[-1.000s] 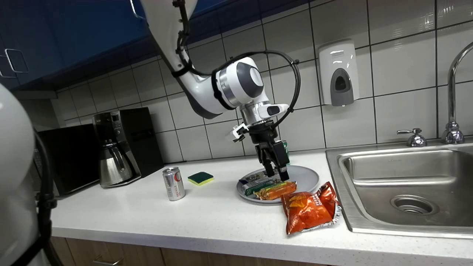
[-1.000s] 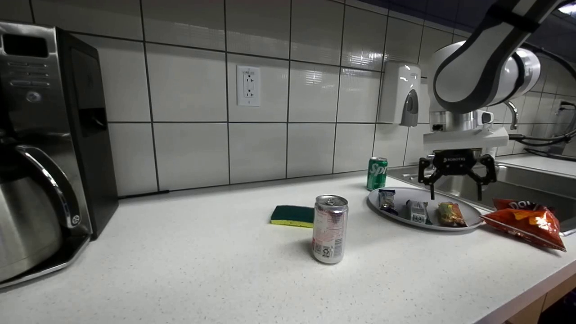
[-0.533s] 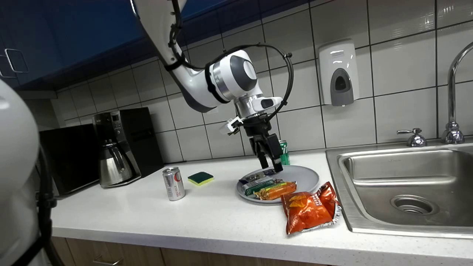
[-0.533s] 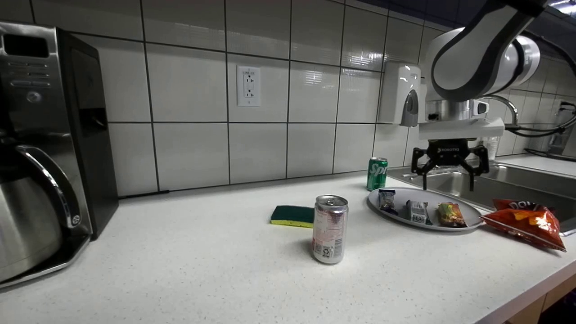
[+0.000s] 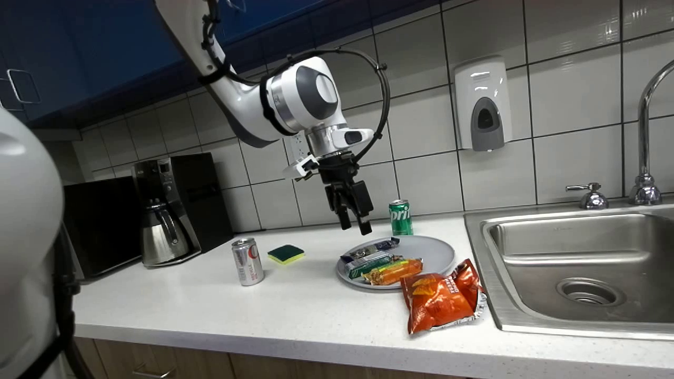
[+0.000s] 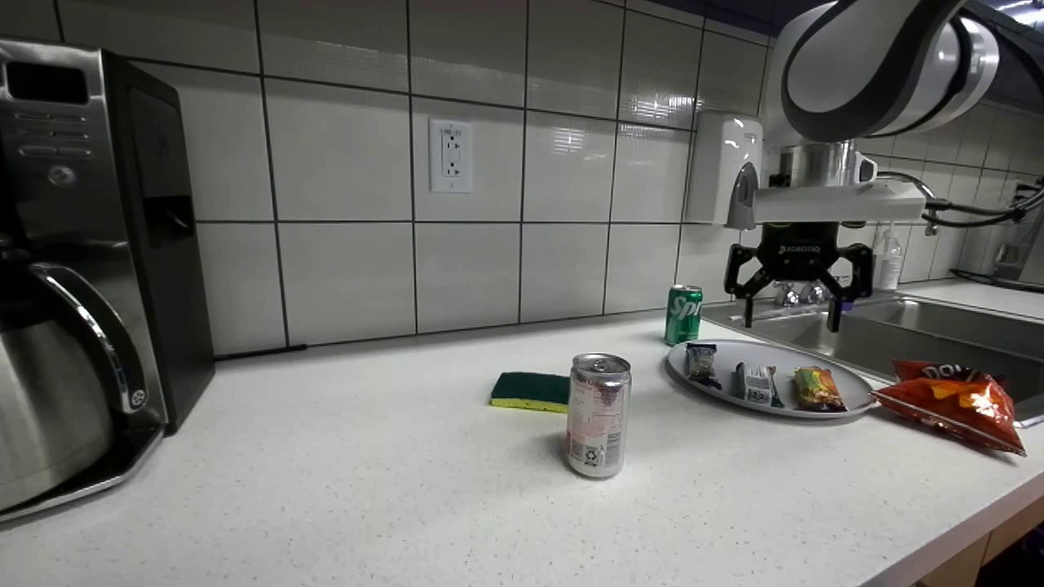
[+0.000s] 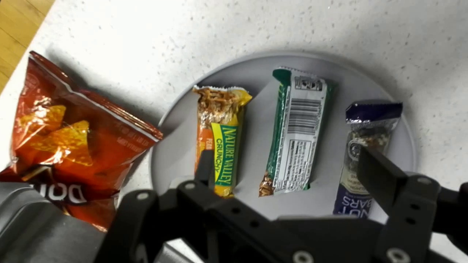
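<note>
Wrist view: Between an orange bar (image 7: 218,140) and a purple bar (image 7: 366,135), a green bar (image 7: 300,131) lay on the plate (image 7: 255,146), framed by the spread fingers of the end effector (image 7: 287,160), which hung above, apart from all three.

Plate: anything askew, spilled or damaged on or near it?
No spill or clear damage visible. Slightly odd: the green bar lies barcode up, while the orange bar and blue bar show their fronts. The chip bag lies askew, one corner at the rim of the plate.
</note>
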